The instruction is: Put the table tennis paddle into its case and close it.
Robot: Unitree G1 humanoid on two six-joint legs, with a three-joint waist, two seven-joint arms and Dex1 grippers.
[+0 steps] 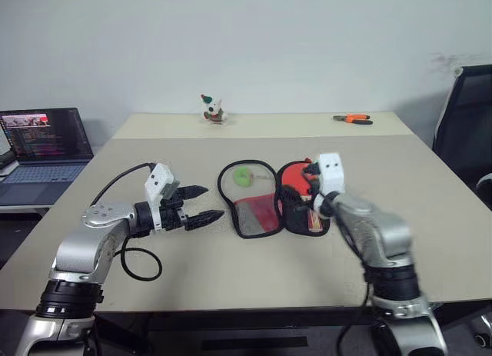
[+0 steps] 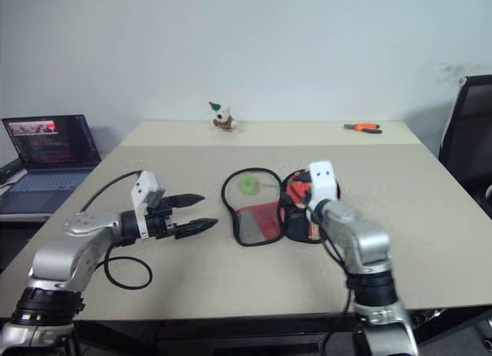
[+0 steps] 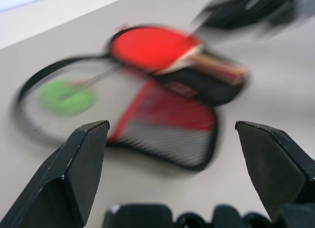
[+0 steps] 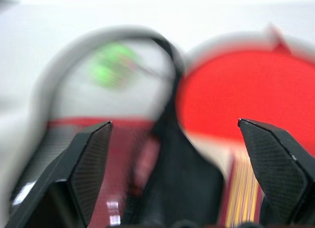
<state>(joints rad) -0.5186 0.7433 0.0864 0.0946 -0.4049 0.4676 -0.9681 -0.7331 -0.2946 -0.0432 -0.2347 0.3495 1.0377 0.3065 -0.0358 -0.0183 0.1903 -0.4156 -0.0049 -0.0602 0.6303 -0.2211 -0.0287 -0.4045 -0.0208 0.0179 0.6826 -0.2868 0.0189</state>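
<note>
The case (image 1: pixel 250 210) lies unzipped and spread flat mid-table. Its left flap shows red mesh and a round green item. On the black right half rests the table tennis paddle (image 1: pixel 292 174), red face up, its pale handle (image 3: pixel 221 65) pointing toward the near edge. My right gripper (image 4: pixel 174 123) hovers open just above the paddle and the case's middle seam, nothing between its fingers. My left gripper (image 1: pixel 209 204) stands open a short way left of the case, pointing at it and apart from it.
An open laptop (image 1: pixel 42 144) sits on a side desk at far left. A small figurine (image 1: pixel 213 110) and orange-handled pliers (image 1: pixel 354 119) lie at the table's far edge. A black chair (image 1: pixel 469 118) stands at right. A black cable (image 1: pixel 138 264) loops under my left arm.
</note>
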